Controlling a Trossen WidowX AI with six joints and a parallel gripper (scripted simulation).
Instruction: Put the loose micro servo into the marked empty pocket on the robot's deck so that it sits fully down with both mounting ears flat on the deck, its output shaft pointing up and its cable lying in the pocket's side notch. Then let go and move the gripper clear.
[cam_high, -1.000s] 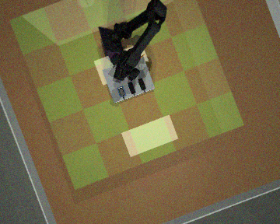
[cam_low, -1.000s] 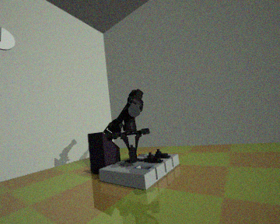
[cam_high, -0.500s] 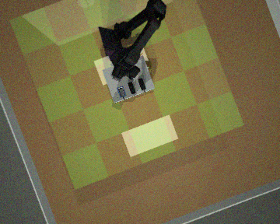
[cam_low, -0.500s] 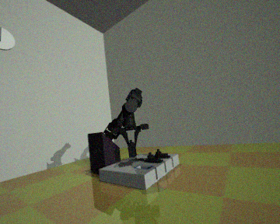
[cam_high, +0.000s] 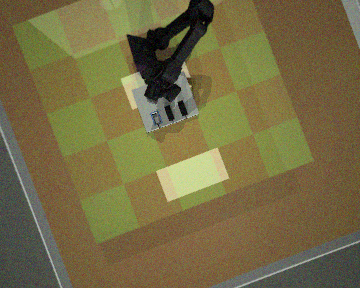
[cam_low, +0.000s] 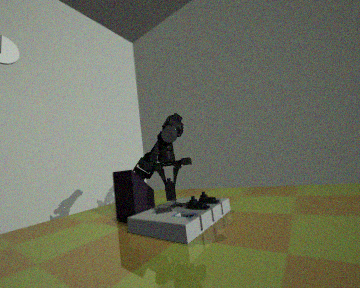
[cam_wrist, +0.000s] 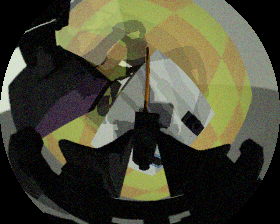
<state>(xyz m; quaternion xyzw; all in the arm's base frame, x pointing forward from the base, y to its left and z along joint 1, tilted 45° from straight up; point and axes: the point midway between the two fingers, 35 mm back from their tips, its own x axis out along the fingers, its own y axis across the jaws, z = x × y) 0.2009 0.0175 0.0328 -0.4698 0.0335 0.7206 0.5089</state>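
The loose micro servo (cam_low: 170, 191) (cam_wrist: 145, 145) is dark and stands upright between the fingers. Its orange cable (cam_wrist: 147, 82) runs straight away from it in the wrist view. My gripper (cam_low: 170, 182) (cam_wrist: 145, 133) is shut on the servo, over the grey deck (cam_high: 144, 109) (cam_low: 155, 228) (cam_wrist: 195, 95). The servo's lower end is close to the deck top; a gap is hard to judge. The marked pocket (cam_high: 156, 118) (cam_low: 184, 215), outlined in blue, is empty near a deck corner, to the side of the servo. In the wrist view the servo and fingers hide most of it. Shaft and ears are too dark to make out.
Two dark seated servos (cam_high: 169, 113) (cam_high: 182, 108) stand in a row beside the marked pocket; they rise above the deck in the exterior view. A tall dark purple block (cam_high: 140, 56) (cam_low: 131, 196) (cam_wrist: 72, 107) stands right behind the deck, beside the arm.
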